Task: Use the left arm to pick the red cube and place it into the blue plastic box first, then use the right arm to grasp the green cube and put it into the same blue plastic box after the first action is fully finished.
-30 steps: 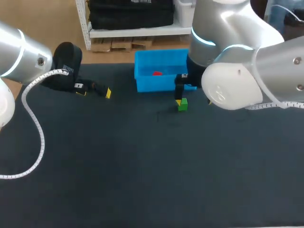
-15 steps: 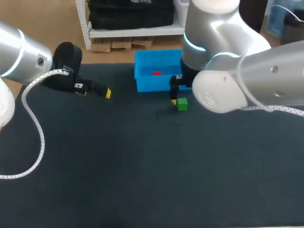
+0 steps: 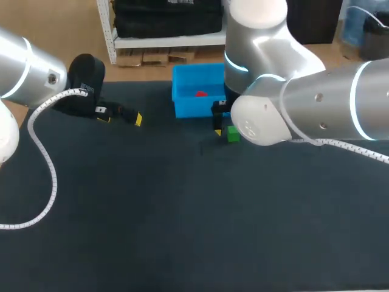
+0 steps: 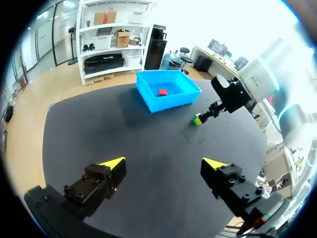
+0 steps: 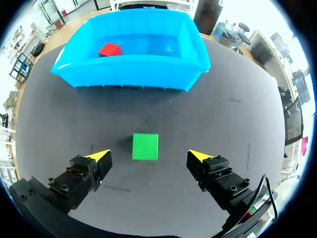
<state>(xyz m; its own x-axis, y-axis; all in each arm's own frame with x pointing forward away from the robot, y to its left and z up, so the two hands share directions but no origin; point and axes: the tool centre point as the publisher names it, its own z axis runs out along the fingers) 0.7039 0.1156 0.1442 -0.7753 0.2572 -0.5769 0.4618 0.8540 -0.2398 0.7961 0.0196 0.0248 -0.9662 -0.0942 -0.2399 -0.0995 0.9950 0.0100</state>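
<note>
One green cube (image 5: 145, 147) untouched beneath the spread right hand (image 5: 149, 155)

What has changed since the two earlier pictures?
The right arm swung toward the head view's left, and the right gripper shifted slightly that way, still open at the green cube. Nothing was grasped. The green cube, the red cube in the blue box and the left gripper stayed put.
</note>
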